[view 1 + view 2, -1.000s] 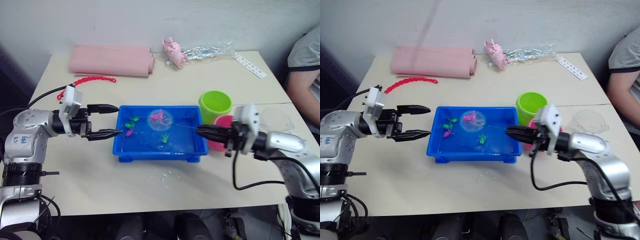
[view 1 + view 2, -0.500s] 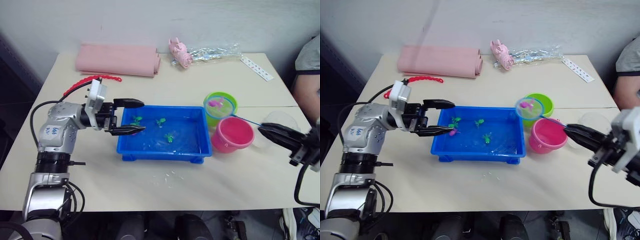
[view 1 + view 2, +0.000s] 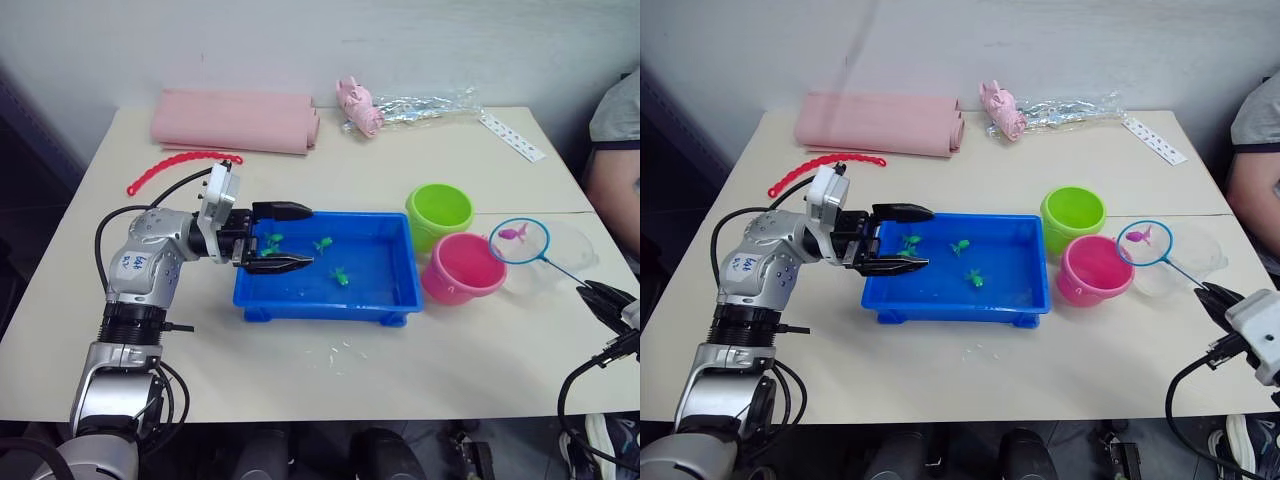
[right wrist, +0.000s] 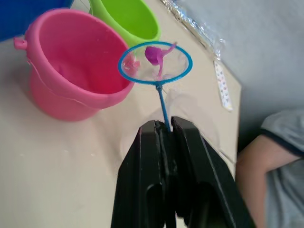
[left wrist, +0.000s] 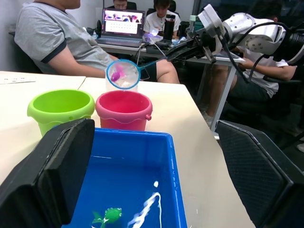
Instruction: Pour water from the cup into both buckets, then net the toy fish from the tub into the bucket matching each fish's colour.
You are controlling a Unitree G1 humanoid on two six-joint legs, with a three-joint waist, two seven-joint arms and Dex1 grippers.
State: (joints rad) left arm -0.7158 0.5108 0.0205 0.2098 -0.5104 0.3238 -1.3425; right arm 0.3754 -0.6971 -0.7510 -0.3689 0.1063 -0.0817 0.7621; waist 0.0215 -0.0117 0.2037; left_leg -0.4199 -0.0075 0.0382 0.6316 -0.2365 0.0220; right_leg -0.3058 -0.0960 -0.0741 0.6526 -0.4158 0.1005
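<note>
The blue-rimmed net [image 3: 520, 240], at the right of the frame, is carrying one pink fish [image 3: 512, 234] beside the pink bucket [image 3: 464, 268]. Four green fish [image 3: 341, 276] are lying in the blue tub [image 3: 325, 302] at centre. The right gripper [image 4: 166, 127] is pinching the net's handle; the left gripper [image 3: 302, 236] is hanging wide open over the tub's left end.

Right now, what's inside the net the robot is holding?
One pink fish lies inside the net, which the right gripper grips by its handle, hoop beside the pink bucket and over the clear cup. The mesh is see-through, so nothing else is hidden in it.
</note>
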